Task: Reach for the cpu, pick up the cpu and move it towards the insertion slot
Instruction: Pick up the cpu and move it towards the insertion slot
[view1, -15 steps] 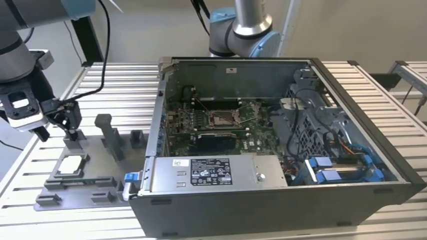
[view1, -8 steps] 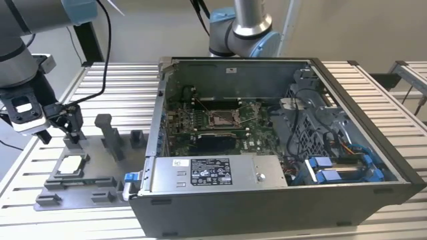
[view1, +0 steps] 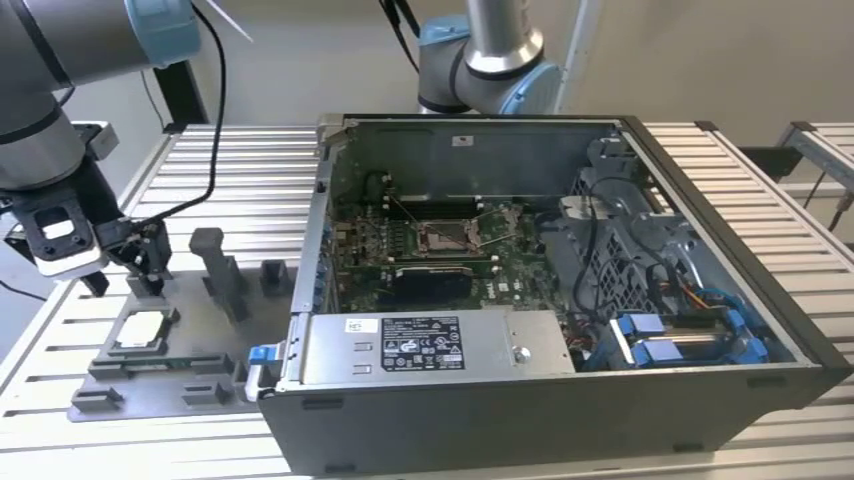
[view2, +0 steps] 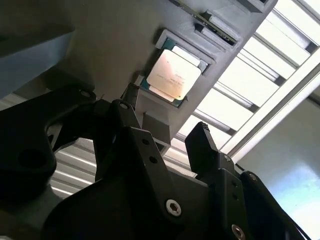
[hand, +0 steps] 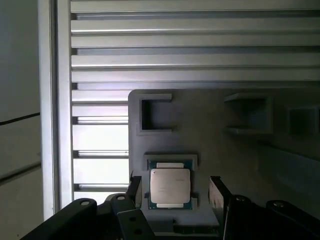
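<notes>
Above slatted aluminium bench, reached with spread-fingered black gripper toward small silver-white square cpu; needed level, centred descent.

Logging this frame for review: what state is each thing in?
cpu: seated in the grey fixture pocket, not gripped.
gripper: open, above the cpu, not touching it.
insertion slot: uncovered, no chip in it.
computer case: lying flat, side open.
</notes>
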